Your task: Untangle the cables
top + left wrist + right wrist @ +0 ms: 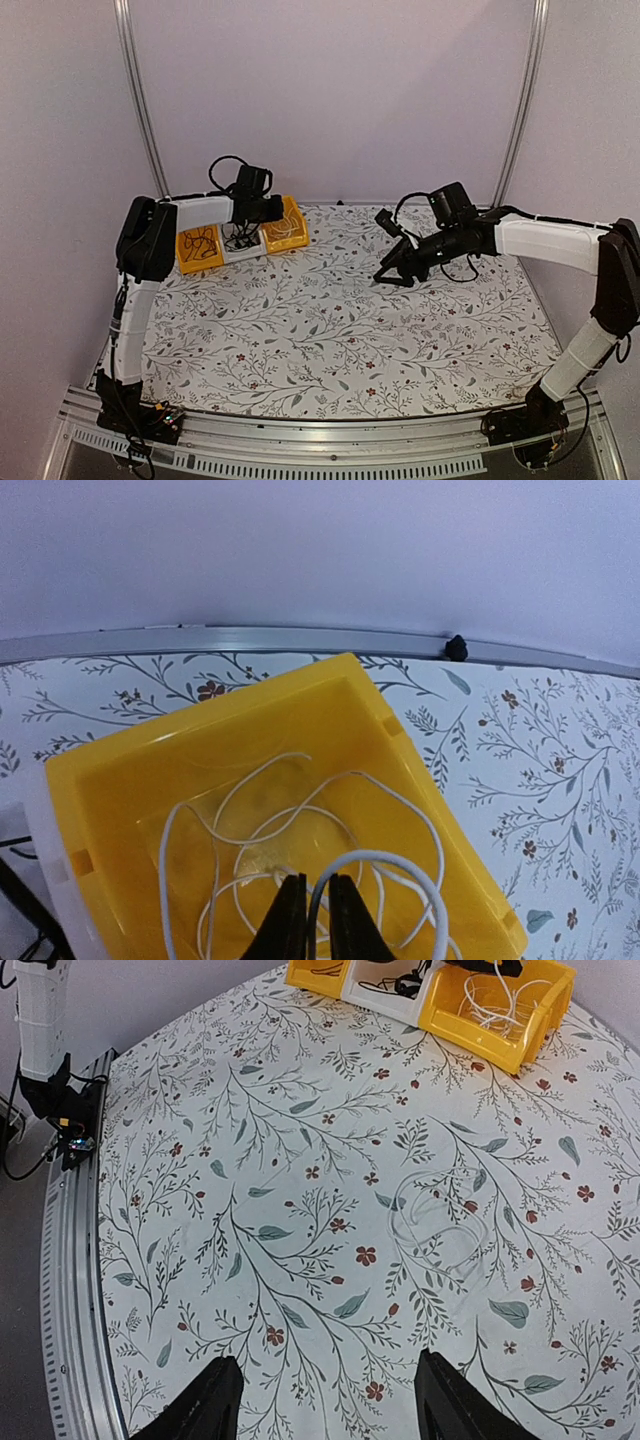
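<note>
Table (560, 780): wht cable (300, 825) in yel bin (300, 710)

Near the table's far left corner, the yellow plastic bin (330, 710) is cut off by the left-wrist view's lower edge, and the thin white cable (375, 855) coiled inside runs out of frame. Only the tips of the left gripper (317, 885) show; whether they pinch the strand between them cannot be told. From above, the black cords (240, 238) in the neighbouring white tray (243, 257) are too small to trace.

White arm links (548, 241), black joints (147, 240), looped black wiring (222, 166).
</note>
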`<state>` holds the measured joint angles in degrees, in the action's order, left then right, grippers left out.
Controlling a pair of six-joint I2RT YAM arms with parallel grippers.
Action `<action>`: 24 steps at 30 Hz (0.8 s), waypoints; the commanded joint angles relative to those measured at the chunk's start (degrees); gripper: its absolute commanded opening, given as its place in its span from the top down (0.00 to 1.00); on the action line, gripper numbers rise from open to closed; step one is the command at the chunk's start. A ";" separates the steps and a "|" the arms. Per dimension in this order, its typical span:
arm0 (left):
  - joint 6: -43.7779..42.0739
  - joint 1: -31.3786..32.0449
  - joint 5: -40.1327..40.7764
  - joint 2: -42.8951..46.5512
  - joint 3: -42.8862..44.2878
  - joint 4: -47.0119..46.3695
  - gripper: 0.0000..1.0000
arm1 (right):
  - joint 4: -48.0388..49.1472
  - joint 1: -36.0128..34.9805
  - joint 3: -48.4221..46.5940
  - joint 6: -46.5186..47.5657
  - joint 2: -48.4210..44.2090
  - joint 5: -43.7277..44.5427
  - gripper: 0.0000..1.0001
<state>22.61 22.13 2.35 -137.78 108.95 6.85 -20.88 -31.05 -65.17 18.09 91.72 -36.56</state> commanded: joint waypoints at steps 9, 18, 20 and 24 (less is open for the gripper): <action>0.63 0.45 3.54 5.28 6.09 11.13 0.68 | 1.87 0.22 -3.51 -0.31 5.02 1.49 0.38; 0.89 0.23 3.74 16.73 -4.55 20.72 0.48 | 2.45 1.15 -7.49 -0.45 9.72 5.06 0.39; 0.86 0.42 2.86 20.14 -8.56 20.04 0.48 | 2.47 1.25 -7.68 -0.50 10.93 6.28 0.39; -0.50 1.83 -2.40 29.95 -18.96 12.90 0.48 | 1.78 1.25 -7.79 0.77 13.97 7.06 0.41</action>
<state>23.59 22.41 4.75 -115.61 98.15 24.47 -18.96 -30.02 -71.85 17.96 102.78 -31.44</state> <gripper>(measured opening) 0.522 0.597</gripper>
